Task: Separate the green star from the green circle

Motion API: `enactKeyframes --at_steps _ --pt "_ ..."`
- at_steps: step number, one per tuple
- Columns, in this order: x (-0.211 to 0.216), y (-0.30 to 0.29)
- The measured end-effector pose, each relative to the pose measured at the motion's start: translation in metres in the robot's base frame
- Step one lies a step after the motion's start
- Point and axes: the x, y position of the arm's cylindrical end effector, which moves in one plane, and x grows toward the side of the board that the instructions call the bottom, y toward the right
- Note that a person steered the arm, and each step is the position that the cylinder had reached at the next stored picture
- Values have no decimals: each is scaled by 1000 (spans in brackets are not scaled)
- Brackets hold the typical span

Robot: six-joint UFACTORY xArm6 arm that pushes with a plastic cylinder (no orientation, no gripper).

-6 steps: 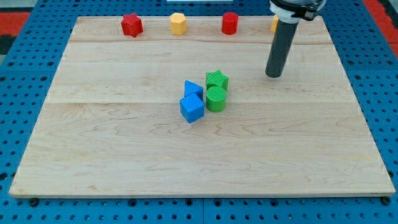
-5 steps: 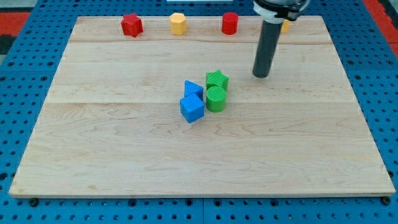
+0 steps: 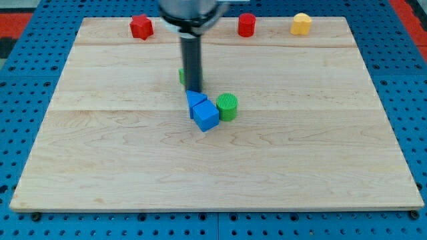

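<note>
Green star [image 3: 181,76], mostly hidden behind the rod, lies toward the desk's top edge, well apart from the green circle [image 3: 227,106] near the centre. My tip [image 3: 194,89] stands just in front of the star; no fingers exist.

Tabletop [image 3: 280,173]: a pale wooden board of planks glued side by side, seams running from the view's left to the view's right, grain faintly visible.
Board edges: the far edge looks shorter than the near one; the near corners are rounded.
Base [image 3: 27,100]: a blue perforated plate with rows of small round holes shows on every side of the board.
Corners: red patches [image 3: 13,17] show at the view's top left and top right.
Light: even and bright, with soft, short shadows.
</note>
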Motion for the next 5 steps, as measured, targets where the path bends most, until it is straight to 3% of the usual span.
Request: enactKeyframes --at_steps 1,3,5 --pt "-15 36" --pt "-36 36" --pt "-49 -28"
